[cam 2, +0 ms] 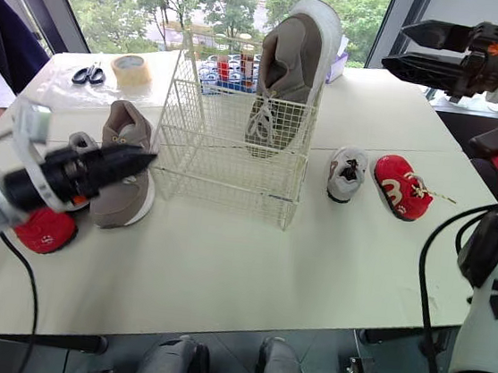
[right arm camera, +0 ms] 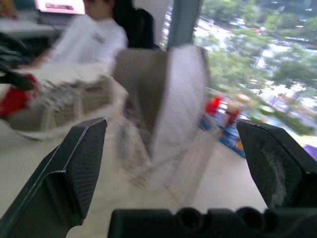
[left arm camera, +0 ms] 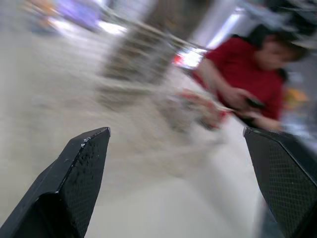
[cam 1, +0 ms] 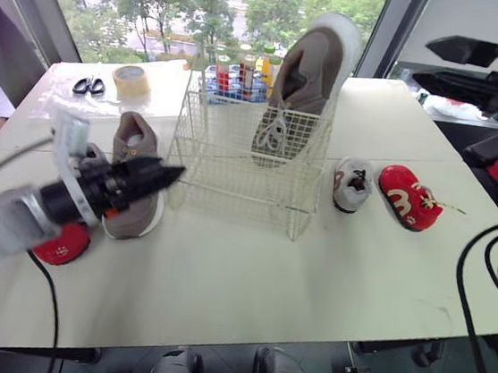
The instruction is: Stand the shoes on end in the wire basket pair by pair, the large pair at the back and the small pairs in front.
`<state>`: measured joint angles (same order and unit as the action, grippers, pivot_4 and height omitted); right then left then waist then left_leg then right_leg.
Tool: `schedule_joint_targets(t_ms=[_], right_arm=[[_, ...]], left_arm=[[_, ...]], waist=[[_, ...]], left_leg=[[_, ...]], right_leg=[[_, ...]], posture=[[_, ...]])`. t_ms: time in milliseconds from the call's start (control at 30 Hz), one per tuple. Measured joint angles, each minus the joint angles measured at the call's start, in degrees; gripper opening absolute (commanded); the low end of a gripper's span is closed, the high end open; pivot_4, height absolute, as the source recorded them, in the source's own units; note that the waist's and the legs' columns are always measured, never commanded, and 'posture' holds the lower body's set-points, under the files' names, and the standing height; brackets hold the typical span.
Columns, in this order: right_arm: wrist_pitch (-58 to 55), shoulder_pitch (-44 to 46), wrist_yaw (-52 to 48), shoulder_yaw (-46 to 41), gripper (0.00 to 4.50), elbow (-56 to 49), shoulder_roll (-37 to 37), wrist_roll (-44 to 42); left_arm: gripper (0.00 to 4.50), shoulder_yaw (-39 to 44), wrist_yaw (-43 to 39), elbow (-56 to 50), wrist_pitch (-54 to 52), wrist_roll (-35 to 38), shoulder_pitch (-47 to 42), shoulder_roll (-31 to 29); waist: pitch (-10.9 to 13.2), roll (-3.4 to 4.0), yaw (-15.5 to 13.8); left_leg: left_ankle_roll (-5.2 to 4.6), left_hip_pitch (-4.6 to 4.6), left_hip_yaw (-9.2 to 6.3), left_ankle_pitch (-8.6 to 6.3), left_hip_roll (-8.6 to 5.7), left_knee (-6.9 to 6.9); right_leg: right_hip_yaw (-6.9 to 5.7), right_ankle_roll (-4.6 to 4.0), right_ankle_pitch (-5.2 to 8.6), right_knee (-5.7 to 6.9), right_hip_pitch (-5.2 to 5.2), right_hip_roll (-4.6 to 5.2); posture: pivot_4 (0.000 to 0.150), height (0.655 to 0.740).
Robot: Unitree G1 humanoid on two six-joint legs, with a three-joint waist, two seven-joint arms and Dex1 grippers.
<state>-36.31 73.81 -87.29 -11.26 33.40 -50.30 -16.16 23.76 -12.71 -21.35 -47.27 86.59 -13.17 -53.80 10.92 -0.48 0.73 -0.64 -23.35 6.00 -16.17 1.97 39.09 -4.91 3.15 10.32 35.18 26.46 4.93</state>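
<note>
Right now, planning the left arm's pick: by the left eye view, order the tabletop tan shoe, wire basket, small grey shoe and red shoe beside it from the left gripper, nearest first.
From the left gripper:
1. Tan shoe, close beside it.
2. Wire basket, to its right.
3. Grey shoe, beyond the basket.
4. Red shoe, farthest right.

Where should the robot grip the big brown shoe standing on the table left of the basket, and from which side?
Probably the heel collar, from above with the left claw: the shoe sits on its sole, opening upward, so one finger can go inside the rim.
</note>
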Motion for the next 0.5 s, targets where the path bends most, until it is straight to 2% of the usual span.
schedule_joint_targets(t_ms=[67, 133, 200, 233, 300, 367, 500], right_arm=[[-8.93, -5.94, 1.94, -0.87, 4.5, -12.86, -0.43, -5.76], [-15.94, -14.86, 1.8, 1.37, 4.5, -32.62, -0.9, -12.83], [-18.85, -20.92, 1.89, 5.99, 4.5, -46.28, -1.03, -16.78], [-17.95, -22.57, 3.45, 9.01, 4.5, -49.64, -0.75, -16.23], [-13.97, -24.88, 6.3, 12.74, 4.5, -51.29, -1.12, -13.0], [-12.64, -26.8, 7.98, 14.66, 4.5, -51.3, -1.0, -12.15], [-12.46, -27.29, 10.39, 15.22, 4.5, -53.69, -0.84, -12.9]], left_arm=[[4.43, -1.83, 1.69, 3.59, -1.47, -3.34, -4.07, -1.84], [4.43, -8.77, 2.38, 13.11, -8.27, -9.41, -15.53, -8.47], [4.43, -15.22, 3.28, 22.26, -13.97, -17.05, -28.2, -10.91], [4.43, -18.61, 4.04, 27.53, -16.59, -21.92, -34.71, -10.33], [4.43, -24.71, 3.82, 35.65, -17.96, -30.88, -42.06, -7.47], [4.43, -30.04, 1.15, 43.59, -17.46, -38.84, -45.54, -3.91], [4.43, -35.59, -6.54, 55.83, -15.46, -49.52, -51.07, 1.3]], waist=[[0.0, -0.06, -0.28], [0.0, -0.23, -1.09], [0.01, -0.16, -1.5], [0.0, -0.14, -1.57], [-0.04, -0.17, -1.69], [-0.01, -0.22, -1.63], [0.17, -0.58, -1.31]], left_leg=[[0.0, -0.02, 0.01, 0.0, -0.03, 0.0], [0.05, -0.11, -0.14, 0.03, -0.05, 0.04], [0.05, -0.06, -0.13, 0.03, -0.07, 0.04], [0.05, -0.01, -0.06, 0.03, -0.14, 0.04], [0.04, 0.01, 0.05, 0.03, -0.22, 0.08], [0.05, -0.08, 0.14, 0.04, -0.24, 0.1], [0.38, -0.26, 0.18, 0.23, -0.12, 0.09]], right_leg=[[-0.01, 0.0, 0.0, 0.02, 0.01, 0.02], [-0.27, 0.0, 0.0, -0.01, -0.03, -0.12], [-0.2, 0.01, 0.0, 0.0, -0.05, -0.12], [-0.16, 0.02, 0.01, -0.04, -0.13, -0.09], [-0.1, 0.06, 0.02, -0.09, -0.2, -0.03], [-0.1, 0.05, 0.02, -0.11, -0.12, -0.03], [-0.1, 0.04, 0.01, -0.08, 0.12, -0.19]], posture=[[0.15, 0.74], [0.15, 0.74], [0.15, 0.74], [0.15, 0.74], [0.15, 0.74], [0.15, 0.74], [0.15, 0.74]])
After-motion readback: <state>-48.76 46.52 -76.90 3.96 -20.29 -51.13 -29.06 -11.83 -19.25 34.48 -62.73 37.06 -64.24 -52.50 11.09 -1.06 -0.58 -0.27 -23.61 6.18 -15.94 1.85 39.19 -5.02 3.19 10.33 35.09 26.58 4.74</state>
